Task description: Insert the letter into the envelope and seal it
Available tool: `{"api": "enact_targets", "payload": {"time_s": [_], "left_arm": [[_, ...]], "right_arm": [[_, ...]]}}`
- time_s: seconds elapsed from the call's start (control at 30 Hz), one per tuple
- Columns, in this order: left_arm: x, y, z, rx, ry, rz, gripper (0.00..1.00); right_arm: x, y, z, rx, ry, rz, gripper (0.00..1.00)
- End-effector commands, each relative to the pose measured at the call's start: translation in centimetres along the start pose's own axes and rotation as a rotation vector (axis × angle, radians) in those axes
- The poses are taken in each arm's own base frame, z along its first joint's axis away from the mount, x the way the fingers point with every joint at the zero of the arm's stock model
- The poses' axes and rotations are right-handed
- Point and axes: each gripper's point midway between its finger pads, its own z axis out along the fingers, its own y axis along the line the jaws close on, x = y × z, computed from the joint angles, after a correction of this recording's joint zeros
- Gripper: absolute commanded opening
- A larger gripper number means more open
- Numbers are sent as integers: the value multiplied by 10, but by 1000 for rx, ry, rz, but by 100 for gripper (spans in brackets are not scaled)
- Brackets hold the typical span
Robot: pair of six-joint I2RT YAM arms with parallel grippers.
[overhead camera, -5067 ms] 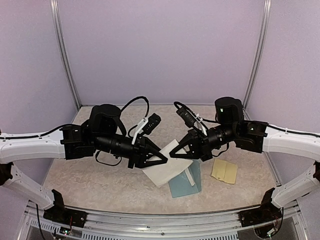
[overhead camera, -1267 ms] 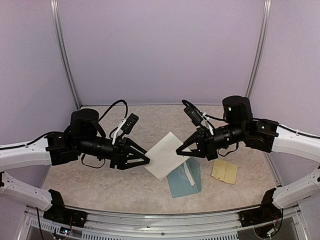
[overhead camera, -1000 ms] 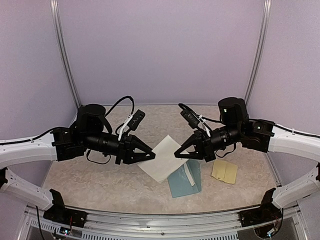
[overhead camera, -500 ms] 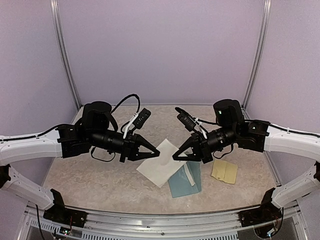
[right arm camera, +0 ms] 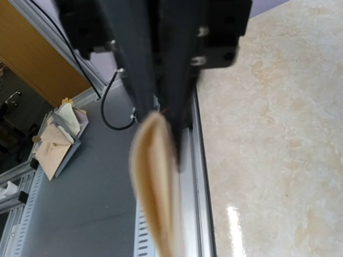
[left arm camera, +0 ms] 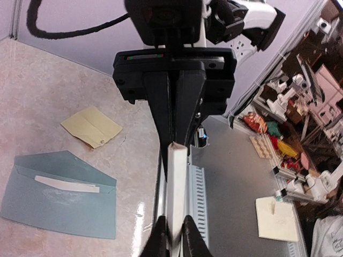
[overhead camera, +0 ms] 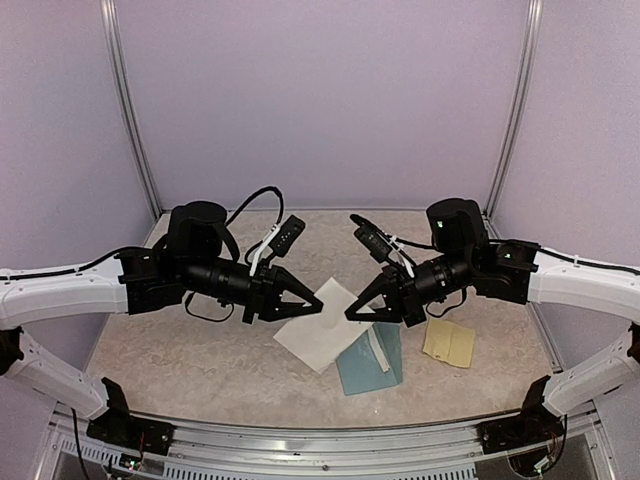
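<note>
The white folded letter (overhead camera: 318,335) hangs in the air between my two grippers, above the table. My left gripper (overhead camera: 316,303) is shut on its left corner. In the left wrist view the letter (left arm camera: 176,187) shows edge-on, pinched between my fingers (left arm camera: 158,238). My right gripper (overhead camera: 351,313) is shut on the letter's right corner. In the right wrist view the letter (right arm camera: 155,182) is a blurred tan edge and my own fingers are out of view. The teal-blue envelope (overhead camera: 372,365) lies flat below with its flap open, and also shows in the left wrist view (left arm camera: 59,195).
A small yellow-tan sticker sheet (overhead camera: 448,343) lies right of the envelope, also seen in the left wrist view (left arm camera: 92,126). The metal rail (overhead camera: 300,445) runs along the table's near edge. Purple walls close in the back and sides.
My left gripper has shut on the letter's left corner. My right gripper kept hold and barely moved.
</note>
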Motion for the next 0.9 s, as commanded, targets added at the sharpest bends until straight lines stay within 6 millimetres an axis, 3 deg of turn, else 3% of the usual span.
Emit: {"api": "enact_targets", "payload": {"time_s": [0.0,0.03,0.07,0.17,0.2,0.27,0.3,0.4,0.43,0.47,0.5,0.57,0.6,0.63,0.7,0.83,0.87], "left_arm": [[-20,-9,0,21,-44,41,38],[-22,-9,1,24,-47,43,51],[-23,-10,1,26,-50,46,57],[-29,-11,1,31,-59,55,56],[-29,-11,2,34,-59,57,42],[-31,-11,3,34,-61,62,1],[-31,-10,3,33,-58,62,0],[-30,-10,5,36,-54,61,0],[-31,-9,5,33,-55,57,15],[-31,-8,5,32,-54,55,36],[-32,-9,6,37,-54,56,46],[-34,-9,7,44,-55,59,52],[-35,-10,8,45,-55,60,52],[-36,-9,8,46,-56,62,46],[-38,-9,9,44,-61,64,2],[-40,-9,9,46,-66,69,1],[-40,-8,9,44,-63,65,18]], "right_arm": [[-4,6,1,-25,-6,-23,0],[-5,6,1,-25,-7,-23,0],[-5,5,1,-25,-7,-22,0],[-4,5,2,-27,-5,-21,0],[-4,5,2,-27,-5,-22,0],[-4,5,2,-27,-4,-21,0],[-4,5,2,-27,-5,-21,0],[-3,5,2,-25,-4,-19,0],[-3,5,2,-25,-3,-19,0],[-2,5,2,-26,-3,-19,0],[-1,4,2,-27,-1,-17,0],[-1,4,2,-26,0,-16,0],[-2,4,2,-27,-1,-18,0],[-1,4,3,-28,0,-17,0],[-1,4,3,-27,1,-16,0],[0,4,3,-27,4,-13,0],[1,4,4,-28,4,-14,0]]}}
